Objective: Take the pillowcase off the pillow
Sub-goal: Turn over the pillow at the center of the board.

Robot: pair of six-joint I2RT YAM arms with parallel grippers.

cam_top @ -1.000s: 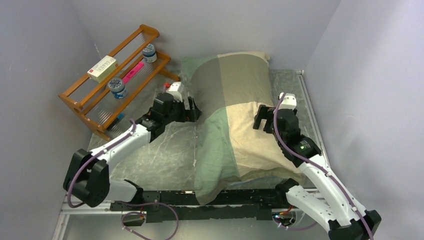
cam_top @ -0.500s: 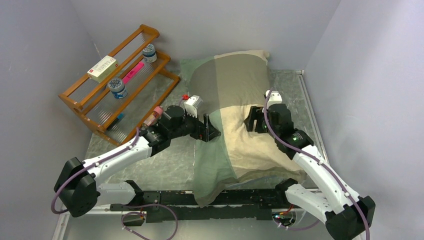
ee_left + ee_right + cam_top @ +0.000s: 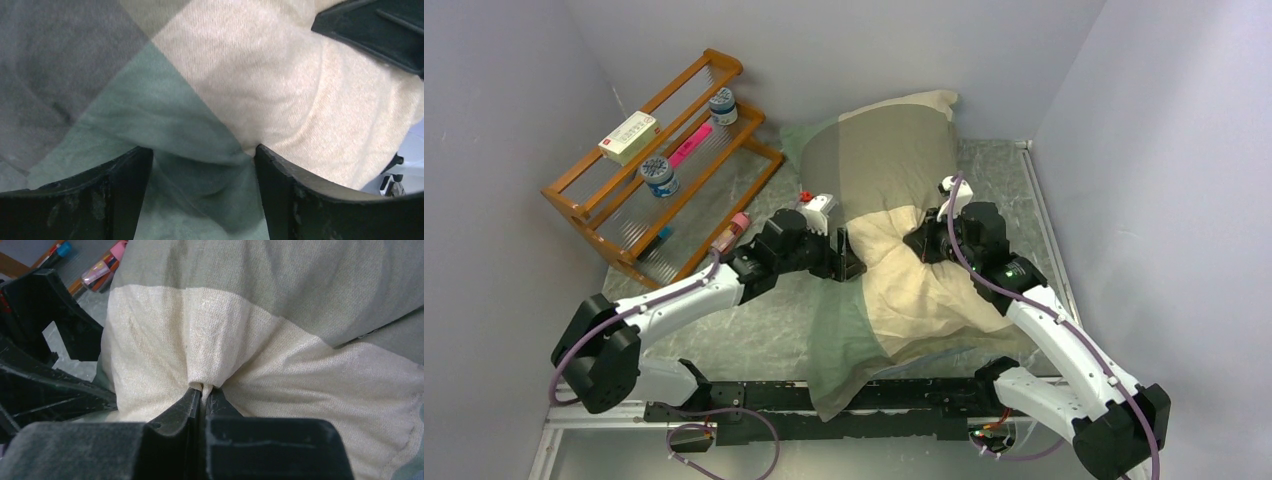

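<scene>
The pillowcase, in big beige, olive and green checks, wraps the plump pillow, whose white does not show. It lies lengthwise down the middle of the table. My right gripper is shut on a pinched ridge of the beige check, with cloth creases running out from its fingertips. From the left, my left gripper presses into the green check. It is open, and a soft fold of green cloth bulges between the wide-apart fingers. The two grippers face each other across a narrow strip of cloth.
A wooden rack stands at the far left, holding two jars, a box and a pink item. A pink-capped tube lies on the mat beside the left arm. Walls close in on both sides. A black rail runs along the near edge.
Both grippers moved inward onto the pillowcase's middle. The right gripper went from open to shut on a beige fold. The left pushed into the green side, and the cloth puckered between them.
</scene>
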